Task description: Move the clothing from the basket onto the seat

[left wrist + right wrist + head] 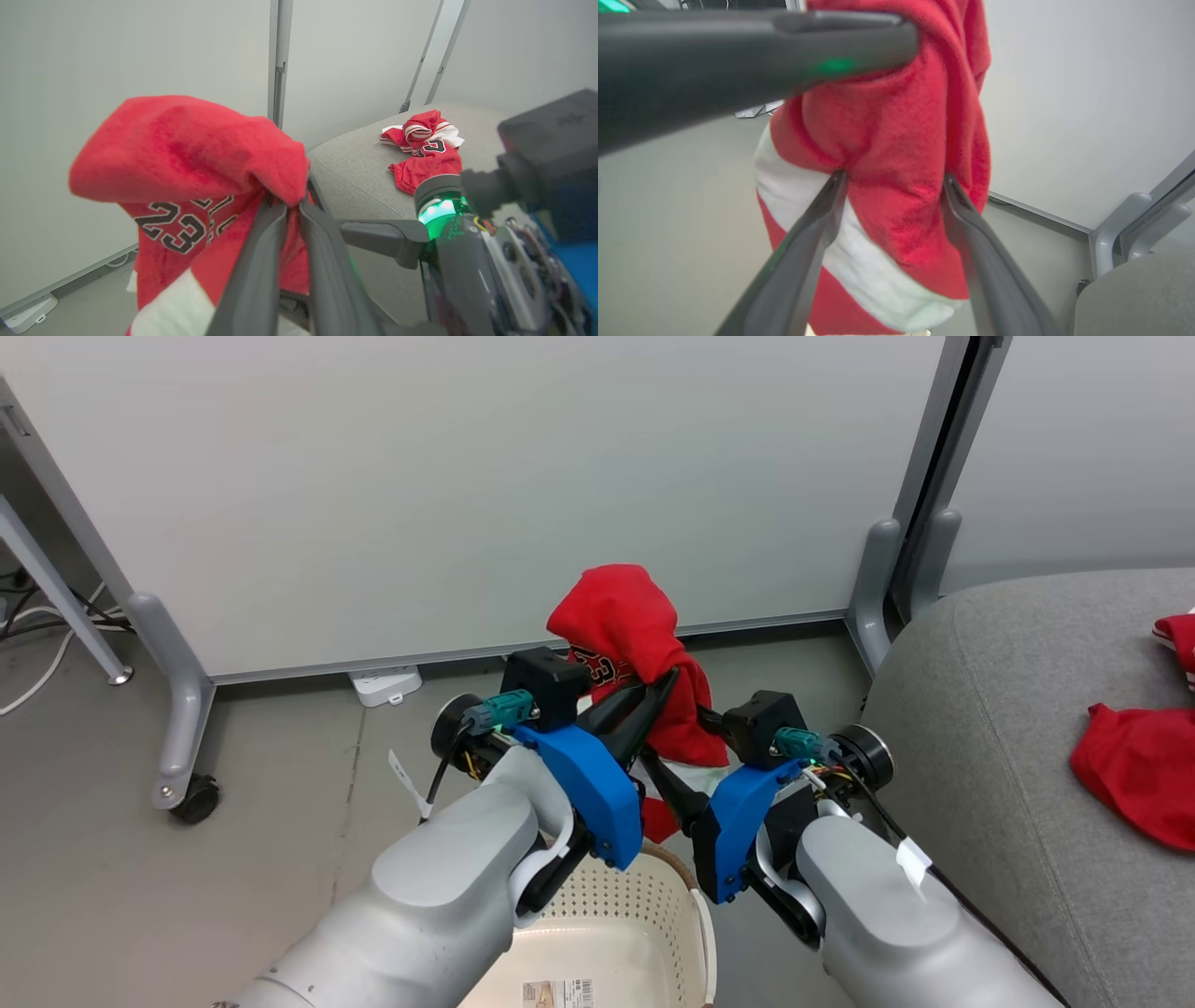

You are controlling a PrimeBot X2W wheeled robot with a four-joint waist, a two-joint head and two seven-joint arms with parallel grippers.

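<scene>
A red garment (621,616) with black-and-white "23" lettering (170,226) hangs in the air above the cream basket (695,907). My left gripper (665,683) is shut on a bunched fold of it (292,203). My right gripper (674,735) is open, its fingers either side of the hanging red-and-white part (893,178) and touching the cloth. The basket's bottom shows a barcode sticker (558,992). The grey seat (980,709) lies to the right. More red garments (1139,775) lie on it, striped ones among them (427,140).
Pale partition panels (467,476) stand close behind the garment, on grey feet with a caster (196,798). A white power strip (386,684) lies on the floor by the panel. Cables (37,616) and a table leg (56,597) are at far left.
</scene>
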